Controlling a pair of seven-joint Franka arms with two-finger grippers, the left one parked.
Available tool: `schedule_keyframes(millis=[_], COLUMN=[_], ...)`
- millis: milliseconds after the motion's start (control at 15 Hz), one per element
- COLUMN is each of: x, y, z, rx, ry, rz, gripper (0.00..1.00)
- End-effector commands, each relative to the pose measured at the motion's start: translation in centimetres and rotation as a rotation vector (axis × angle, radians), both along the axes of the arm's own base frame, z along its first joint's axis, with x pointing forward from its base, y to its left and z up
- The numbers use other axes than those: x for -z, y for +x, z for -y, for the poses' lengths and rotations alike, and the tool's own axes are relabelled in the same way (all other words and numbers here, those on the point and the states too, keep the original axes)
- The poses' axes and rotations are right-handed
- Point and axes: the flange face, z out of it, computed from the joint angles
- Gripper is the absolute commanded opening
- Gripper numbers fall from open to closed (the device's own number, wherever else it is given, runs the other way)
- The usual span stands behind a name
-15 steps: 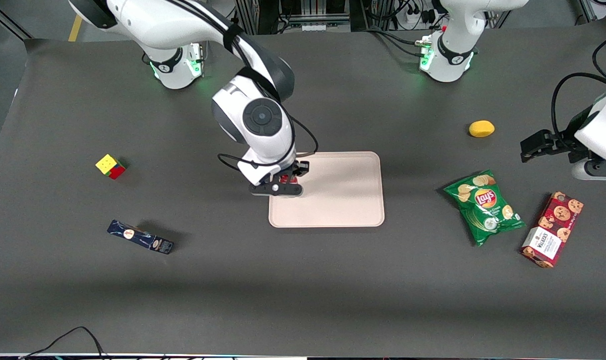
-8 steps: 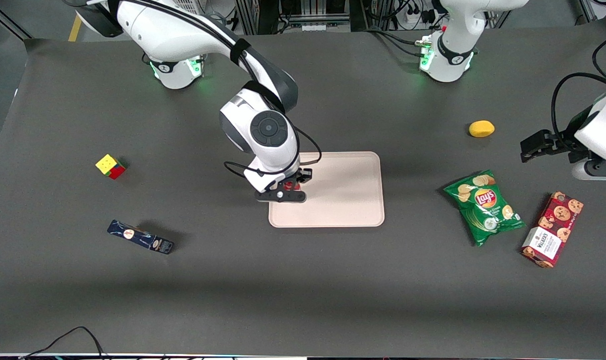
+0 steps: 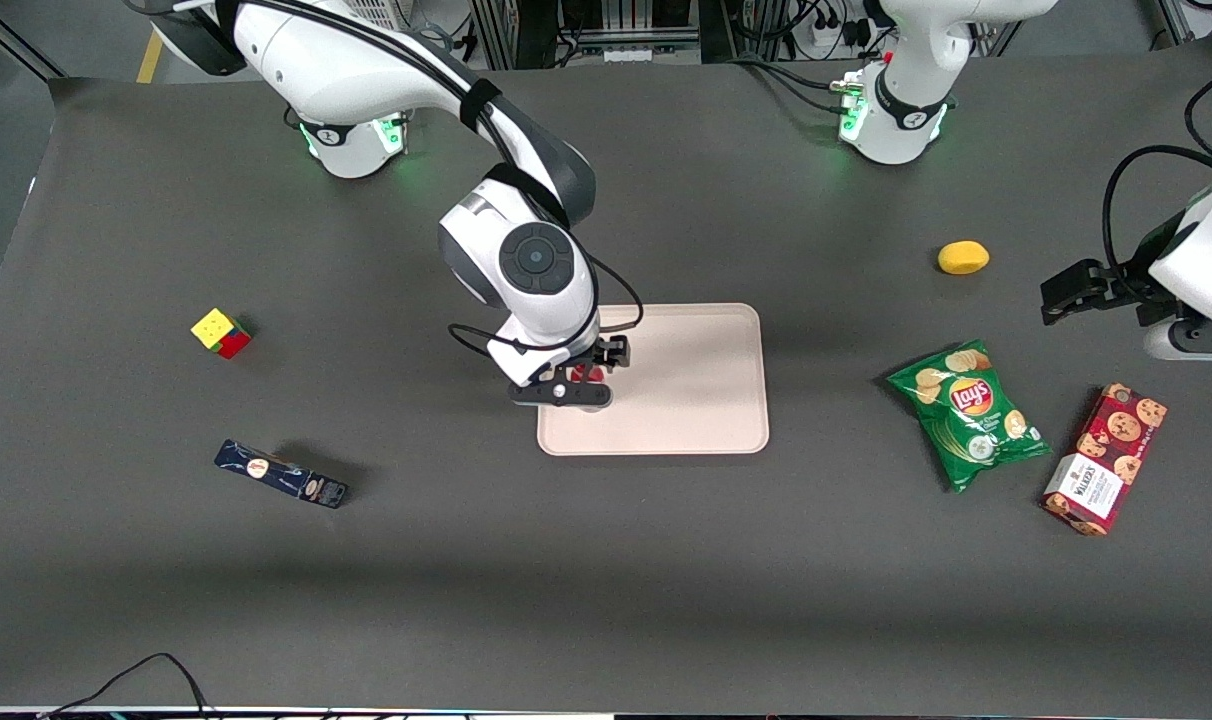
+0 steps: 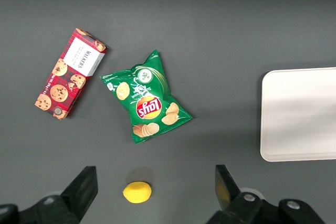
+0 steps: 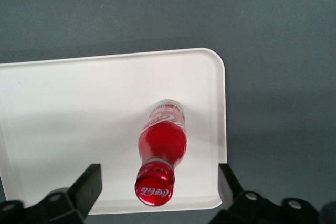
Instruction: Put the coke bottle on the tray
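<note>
The coke bottle (image 5: 161, 150), cap printed "Coca-Cola", stands upright on the tray (image 5: 63, 114) near a corner. The gripper (image 5: 157, 192) hangs above it, fingers spread, released. A Lay's chip bag (image 3: 968, 412) and Walkers cookie box (image 3: 1105, 458) lie toward the parked arm's end.

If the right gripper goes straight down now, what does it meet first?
Probably the red cap of the small red coke bottle standing between the open right gripper fingers, on the pale beige plastic tray; depth is unclear.

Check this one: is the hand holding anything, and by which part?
Nothing. The hand is open above the coke bottle, which stands free on the tray.
</note>
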Motion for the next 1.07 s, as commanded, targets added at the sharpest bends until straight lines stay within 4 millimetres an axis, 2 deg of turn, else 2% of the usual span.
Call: schedule_keyframes(millis=[0,133,267,400,600,1000], x=[-4.0,-7.9,-11.6,-14.1,-15.8,-17.4], y=[1.5,2.9,3.6,3.0,1.2,-3.5], z=[2.1,5.3,9.0,12.5,17.6,32.5], rx=[0.057,0.087,0.038,0.026,-0.005,-0.107], ry=[0.019,0.043,0.050,0.031,0.010,0.035], rz=[0.052,0.049,0.048,0.072,0.124,0.139], gripper=[1.00,1.00,1.00,1.00,1.00,1.00])
